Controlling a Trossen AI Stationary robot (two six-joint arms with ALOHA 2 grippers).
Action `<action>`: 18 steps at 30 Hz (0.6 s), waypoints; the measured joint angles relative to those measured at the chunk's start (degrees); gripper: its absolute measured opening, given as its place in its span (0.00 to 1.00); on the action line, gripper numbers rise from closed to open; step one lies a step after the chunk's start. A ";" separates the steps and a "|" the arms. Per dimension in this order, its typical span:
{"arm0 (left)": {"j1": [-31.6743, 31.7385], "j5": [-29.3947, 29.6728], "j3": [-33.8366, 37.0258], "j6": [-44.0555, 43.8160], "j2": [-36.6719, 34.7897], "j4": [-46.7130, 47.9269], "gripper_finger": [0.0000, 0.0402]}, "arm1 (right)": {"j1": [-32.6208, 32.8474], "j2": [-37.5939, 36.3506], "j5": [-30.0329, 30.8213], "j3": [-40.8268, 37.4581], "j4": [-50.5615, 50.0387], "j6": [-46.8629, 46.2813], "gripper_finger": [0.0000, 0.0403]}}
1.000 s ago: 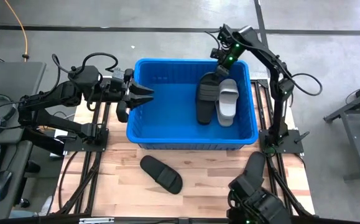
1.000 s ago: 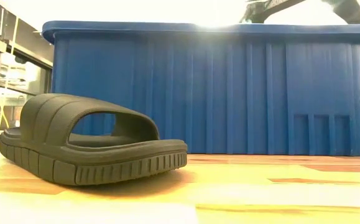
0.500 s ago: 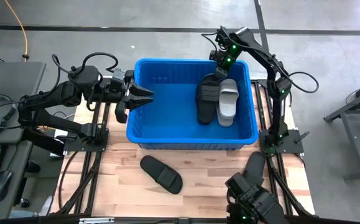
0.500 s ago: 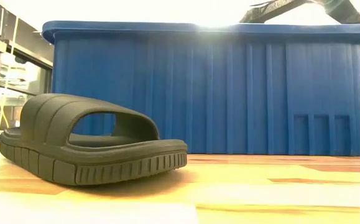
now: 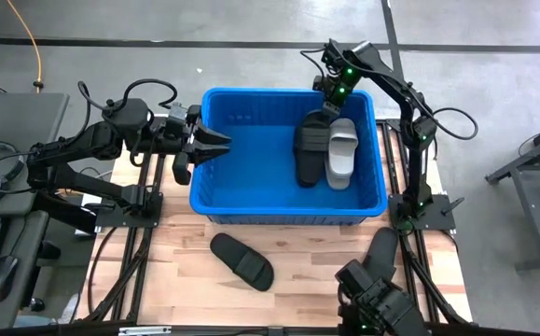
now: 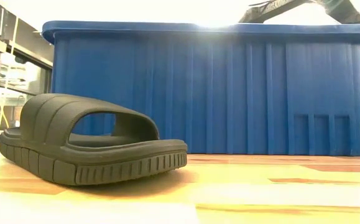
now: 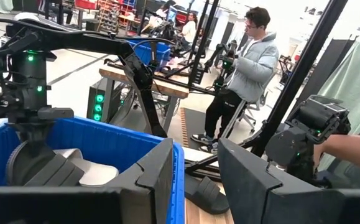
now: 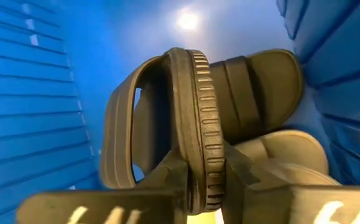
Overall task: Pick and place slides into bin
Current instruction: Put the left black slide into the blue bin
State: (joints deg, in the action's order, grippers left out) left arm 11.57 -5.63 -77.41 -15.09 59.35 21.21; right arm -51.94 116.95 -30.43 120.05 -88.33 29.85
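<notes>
The blue bin (image 5: 251, 182) stands mid-table. Inside it at the right, a light grey slide (image 5: 341, 152) lies flat, with a black slide (image 5: 310, 147) beside it. My right gripper (image 5: 329, 105) is over the bin's far right corner, shut on another black slide (image 8: 186, 118), held above that one. Another black slide (image 5: 242, 260) lies sole-down on the table in front of the bin, and shows in the low view (image 6: 86, 146). My left gripper (image 5: 215, 147) hangs open and empty over the bin's left rim (image 7: 176, 155). My right gripper pinches the held black slide's sole at its far end (image 8: 196, 165) between its two fingers, one finger on each face of the sole. The fingers come from above, slanting down into the bin. The slide is turned on its edge.
Wooden table top lies free around the loose black slide (image 5: 242, 260), between the bin's front wall (image 6: 204, 93) and the table's near edge. The bin's left half shows bare blue floor. A person (image 7: 245, 68) stands beyond the table, and a hand (image 7: 354, 146) shows at the side.
My right gripper has shifted slightly toward the bin's far left while staying shut on the black slide, which has moved down with it.
</notes>
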 joint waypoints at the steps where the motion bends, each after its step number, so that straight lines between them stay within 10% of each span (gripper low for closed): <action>1: 0.00 0.00 0.00 0.00 0.00 0.00 0.29 | 0.00 0.00 0.50 0.00 0.10 -0.48 0.09; 18: 0.00 0.02 0.00 0.00 0.00 -0.02 0.29 | 1.89 0.00 8.04 0.00 4.16 -0.77 0.26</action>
State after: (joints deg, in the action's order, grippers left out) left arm 11.57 -5.61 -77.41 -15.09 59.35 21.19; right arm -50.06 116.95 -22.39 120.05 -84.17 29.08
